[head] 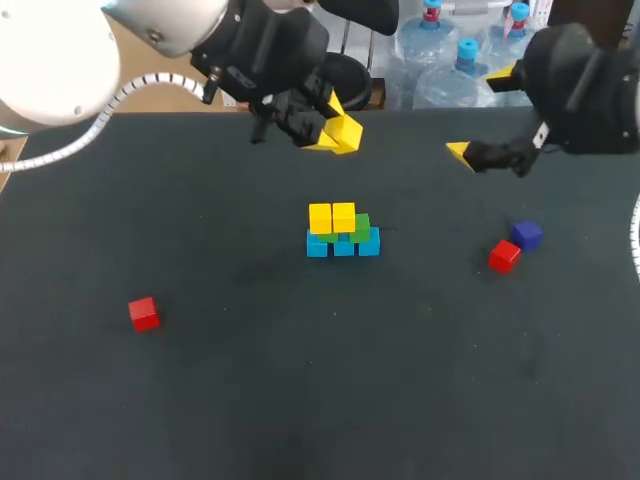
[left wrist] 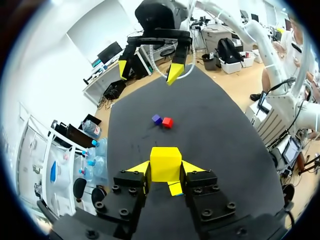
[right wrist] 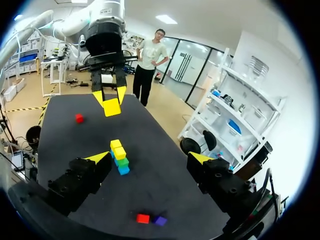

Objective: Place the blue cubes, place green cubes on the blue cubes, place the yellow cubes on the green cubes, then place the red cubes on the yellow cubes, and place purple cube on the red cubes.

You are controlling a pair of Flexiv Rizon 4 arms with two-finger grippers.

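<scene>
Up high, the left gripper (left wrist: 165, 173) squeezes a yellow cube (left wrist: 165, 162), ready to go on the green cubes (head: 360, 224). The right gripper (right wrist: 150, 159) is wide open, holding nothing.

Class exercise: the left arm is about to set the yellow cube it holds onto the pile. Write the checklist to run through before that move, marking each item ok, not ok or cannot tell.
1. Left claw shut on the yellow cube: ok.
2. Three blue cubes form the base row: ok.
3. Green cube at the row's end has a bare top: ok.
4. Right claw open, empty, away from the blue cubes: ok.
5. Red cubes and purple cube lie apart from the blue cubes: ok.
6. Two placed yellow cubes sit squarely on green: cannot tell.
</scene>
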